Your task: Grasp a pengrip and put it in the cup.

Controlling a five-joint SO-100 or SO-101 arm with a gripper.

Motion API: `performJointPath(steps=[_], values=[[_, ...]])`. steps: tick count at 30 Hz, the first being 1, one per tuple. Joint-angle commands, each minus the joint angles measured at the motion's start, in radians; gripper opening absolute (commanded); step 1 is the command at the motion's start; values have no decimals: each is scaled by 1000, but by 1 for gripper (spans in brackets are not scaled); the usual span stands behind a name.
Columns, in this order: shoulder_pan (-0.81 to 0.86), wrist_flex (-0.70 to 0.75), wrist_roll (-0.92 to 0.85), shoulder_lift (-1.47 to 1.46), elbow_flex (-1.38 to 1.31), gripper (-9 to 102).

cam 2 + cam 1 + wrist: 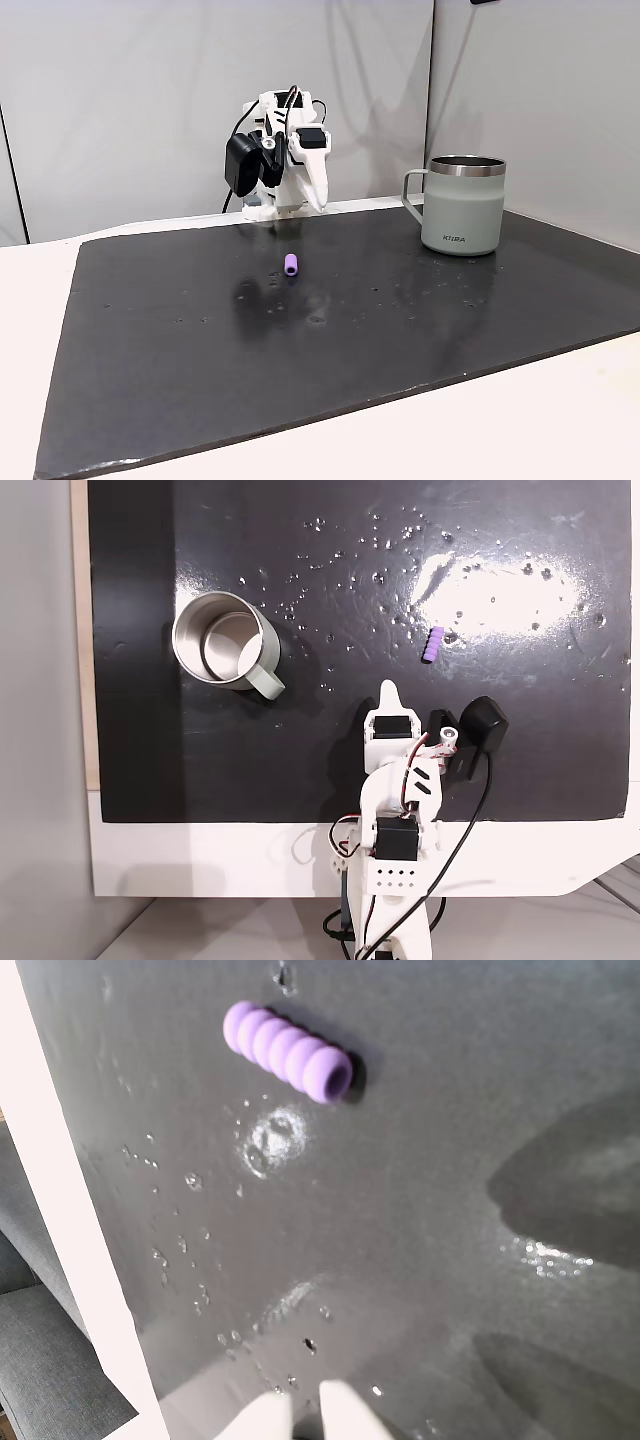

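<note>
The purple ribbed pengrip (pixel 431 644) (pixel 291 265) lies alone on the black mat, right of centre in a fixed view from above. It lies in the upper part of the wrist view (pixel 288 1050). My gripper (pixel 388 692) (pixel 318 203) (pixel 308 1410) hangs over the mat's near edge by the arm's base, a short way from the pengrip. Its white fingertips (pixel 345 1412) are together with nothing between them. The cup (pixel 181 630) (pixel 462 215) stands upright far off to the side, steel inside, handle (pixel 268 683) toward the arm's side, nothing in it.
The black mat (pixel 300 770) (pixel 300 350) covers most of the white table (pixel 200 860) and is speckled with small droplets. The arm's base and cables (pixel 400 880) sit at the mat's edge. A grey wall (pixel 150 100) stands behind the arm.
</note>
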Motion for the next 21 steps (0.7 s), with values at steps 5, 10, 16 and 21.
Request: performJointPath(steps=[5,10,16,21], values=[[-49,0,-61,9,-17,0],[-49,0,-63,9,-17,0],[-17,28,-63,9,-38,0],[37,123,-109,8,-164,0]])
